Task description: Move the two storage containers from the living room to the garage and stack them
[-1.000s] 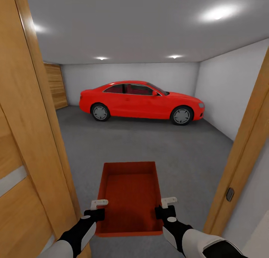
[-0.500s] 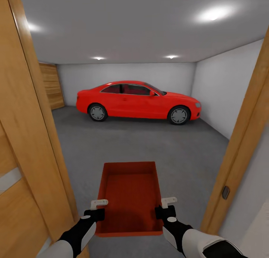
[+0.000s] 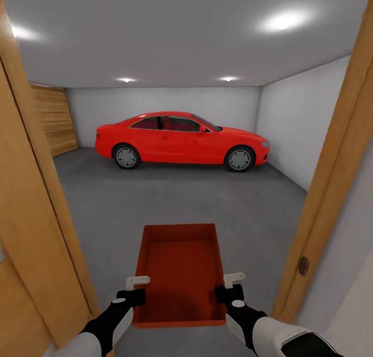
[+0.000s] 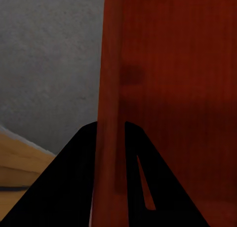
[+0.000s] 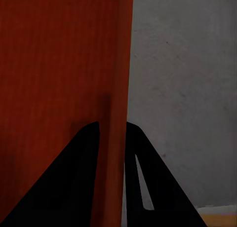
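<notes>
Wooden door frame (image 3: 331, 181) flanking container (image 3: 178, 274)

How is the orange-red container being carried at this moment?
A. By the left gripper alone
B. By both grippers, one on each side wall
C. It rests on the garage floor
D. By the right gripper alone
B: the left gripper and the right gripper each have their jaws closed over a side wall of the container, which hangs above the grey floor.

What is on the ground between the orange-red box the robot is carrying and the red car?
Nothing: in the head view, only bare grey concrete floor stretches from the orange-red topless storage bin to the red car.
</notes>
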`<state>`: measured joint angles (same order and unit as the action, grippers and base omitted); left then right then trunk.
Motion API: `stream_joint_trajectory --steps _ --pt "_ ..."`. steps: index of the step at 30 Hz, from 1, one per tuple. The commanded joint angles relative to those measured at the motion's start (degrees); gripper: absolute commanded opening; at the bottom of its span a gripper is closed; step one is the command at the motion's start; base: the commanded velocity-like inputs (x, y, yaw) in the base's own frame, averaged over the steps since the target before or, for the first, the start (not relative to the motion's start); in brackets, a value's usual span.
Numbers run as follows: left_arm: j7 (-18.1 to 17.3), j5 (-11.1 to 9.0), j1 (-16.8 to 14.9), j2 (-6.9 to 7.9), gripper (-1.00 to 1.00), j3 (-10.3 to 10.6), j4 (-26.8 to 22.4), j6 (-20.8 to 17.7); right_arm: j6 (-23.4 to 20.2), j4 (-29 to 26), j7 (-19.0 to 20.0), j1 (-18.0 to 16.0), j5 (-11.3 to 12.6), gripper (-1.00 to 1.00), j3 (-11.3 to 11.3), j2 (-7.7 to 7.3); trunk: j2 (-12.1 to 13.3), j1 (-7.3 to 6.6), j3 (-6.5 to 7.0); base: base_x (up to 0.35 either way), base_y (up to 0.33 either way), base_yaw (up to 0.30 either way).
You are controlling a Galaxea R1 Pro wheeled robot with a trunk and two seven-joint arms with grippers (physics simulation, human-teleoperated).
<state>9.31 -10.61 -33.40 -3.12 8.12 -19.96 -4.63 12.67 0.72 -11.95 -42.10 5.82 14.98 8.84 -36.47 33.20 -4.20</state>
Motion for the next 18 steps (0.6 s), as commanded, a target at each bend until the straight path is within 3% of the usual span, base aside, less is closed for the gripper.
stream_joint_trajectory --steps 1,9,18 --pt "4.67 -1.34 -0.09 0.00 -1.00 -2.92 -0.27 3.32 0.00 0.08 0.36 0.00 -0.20 -1.00 -1.88 0.04 -0.09 0.05 -0.10 0.307 0.000 0.000" --pt "4.67 -1.34 -0.09 0.00 -1.00 -2.93 -0.32 3.32 0.06 0.08 0.35 -0.01 -0.20 -1.00 -1.88 0.04 -0.09 0.05 -0.10 0.288 0.000 0.000" --pt "4.67 -1.34 -0.09 -0.03 -1.00 -2.94 -0.34 3.32 0.07 0.08 0.35 -0.02 -0.20 -1.00 -1.88 0.04 -0.09 0.05 -0.10 0.052 0.001 0.000"
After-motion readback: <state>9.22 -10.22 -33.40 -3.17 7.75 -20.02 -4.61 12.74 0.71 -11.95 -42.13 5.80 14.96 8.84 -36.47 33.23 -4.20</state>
